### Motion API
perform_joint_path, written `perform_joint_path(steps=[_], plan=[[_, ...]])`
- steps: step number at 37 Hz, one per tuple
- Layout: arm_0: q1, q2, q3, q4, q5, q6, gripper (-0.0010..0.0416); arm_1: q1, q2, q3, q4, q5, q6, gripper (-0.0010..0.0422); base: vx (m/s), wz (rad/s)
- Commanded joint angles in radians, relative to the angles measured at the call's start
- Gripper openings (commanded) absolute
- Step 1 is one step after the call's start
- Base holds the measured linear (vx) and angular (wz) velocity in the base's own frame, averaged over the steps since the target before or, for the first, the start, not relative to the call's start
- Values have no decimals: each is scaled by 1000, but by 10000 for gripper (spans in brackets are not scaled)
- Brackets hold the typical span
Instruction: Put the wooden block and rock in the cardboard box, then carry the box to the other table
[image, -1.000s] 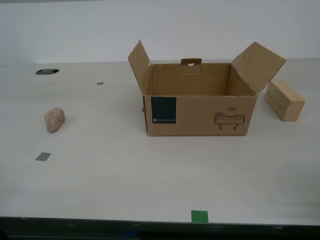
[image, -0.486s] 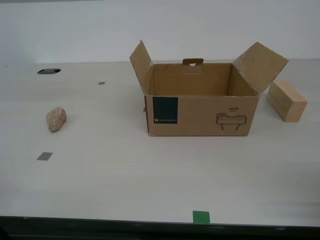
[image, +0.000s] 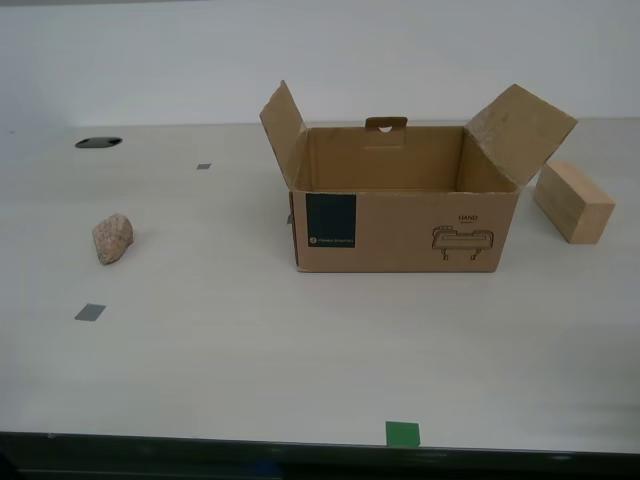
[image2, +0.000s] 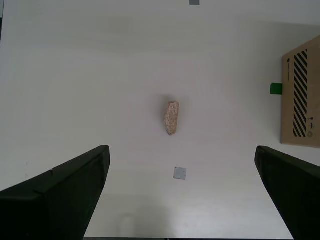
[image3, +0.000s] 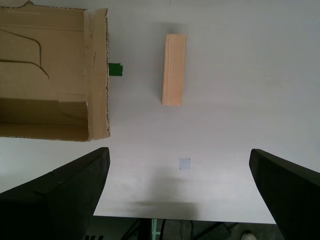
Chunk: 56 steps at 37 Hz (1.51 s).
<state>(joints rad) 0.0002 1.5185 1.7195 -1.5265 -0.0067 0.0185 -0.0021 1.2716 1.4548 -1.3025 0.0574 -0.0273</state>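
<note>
You see a pale table (image: 300, 350) that carries everything. On it stands the open box (image: 405, 215), near the middle. The rock (image: 112, 238) lies well apart, toward the exterior view's left. The block (image: 573, 202) lies just beside the box, on the right. Grey squares (image: 89, 312) and a green tape mark (image: 402, 433) are also on the top.

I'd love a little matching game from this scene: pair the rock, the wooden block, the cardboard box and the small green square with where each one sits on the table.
Things:
1. rock
2. wooden block
3. cardboard box
4. green square

Places, by the exterior view:
A. at the table's near edge
B. middle of the table, flaps open
C. alone toward the exterior view's left
D. just off the box's flap toward the exterior view's right

Pairs: 1-C, 2-D, 3-B, 4-A
</note>
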Motion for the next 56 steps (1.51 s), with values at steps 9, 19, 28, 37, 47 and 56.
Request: perform_joint_path(steps=[9,19,28,37,47,56], plan=[[1,0,0,5,1,0,389,0,0,1,-1,-1,-3,398,0,0],[1,0,0,6,1,0,390,0,0,1,-1,-1,-6,398,0,0],[1,0,0,19,1,0,389,0,0,1,-1,-1,-5,398,0,0],[1,0,0,19,1,0,390,0,0,1,-2,-1,-5,398,0,0],[1,0,0,19,1,0,390,0,0,0,-2,-1,-5,398,0,0],[1,0,0,18,1,0,390,0,0,0,-1,-1,-6,398,0,0]])
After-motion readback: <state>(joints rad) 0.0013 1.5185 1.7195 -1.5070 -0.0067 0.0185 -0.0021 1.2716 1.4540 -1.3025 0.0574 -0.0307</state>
